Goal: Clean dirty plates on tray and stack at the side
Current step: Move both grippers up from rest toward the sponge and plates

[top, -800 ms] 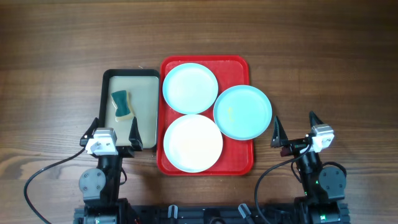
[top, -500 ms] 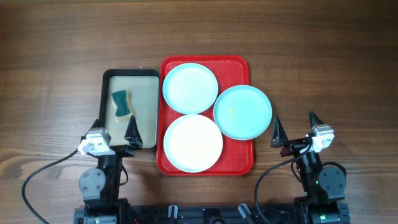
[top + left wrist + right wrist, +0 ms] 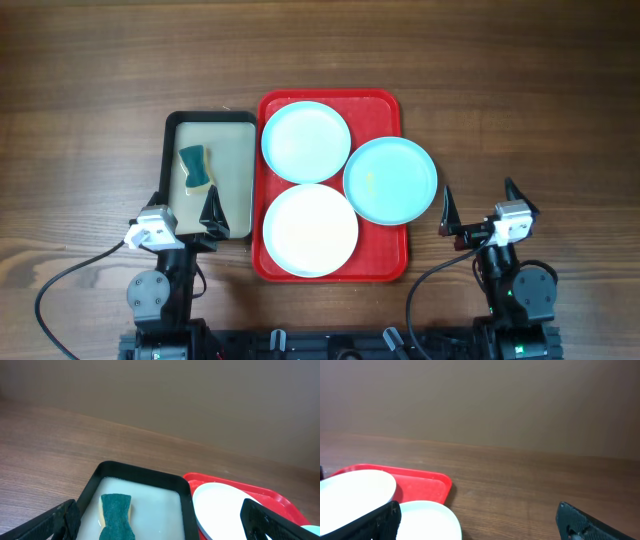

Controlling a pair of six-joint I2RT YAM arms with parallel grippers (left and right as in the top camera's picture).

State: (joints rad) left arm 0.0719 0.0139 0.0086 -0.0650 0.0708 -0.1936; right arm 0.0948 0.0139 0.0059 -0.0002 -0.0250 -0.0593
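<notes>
The left pincer (image 3: 182, 195) has swung a little to its own left since the earliest overhead frame, and the right pincer (image 3: 478, 190) has twisted slightly. Both are spread wide and grasp nothing, hanging well above the near edge of the wooden counter (image 3: 520, 80).

The red tray (image 3: 384, 113) lies between the two pincers and a little ahead of them. Three plates sit on it:
- The white plate (image 3: 310, 229) is just to the right of the left pincer, in the tray's near half.
- The pale blue plate (image 3: 306, 141) lies ahead of the white one and touches it.
- The pale green plate (image 3: 390, 180) is ahead and to the left of the right pincer. It carries a faint yellowish smear and overhangs the tray's right rim.

Straight ahead of the left pincer lies a black-rimmed beige tray (image 3: 235, 165) beside the red one. A green sponge (image 3: 196, 168) lies in it, in line with the gap between the pincer's fingers.
</notes>
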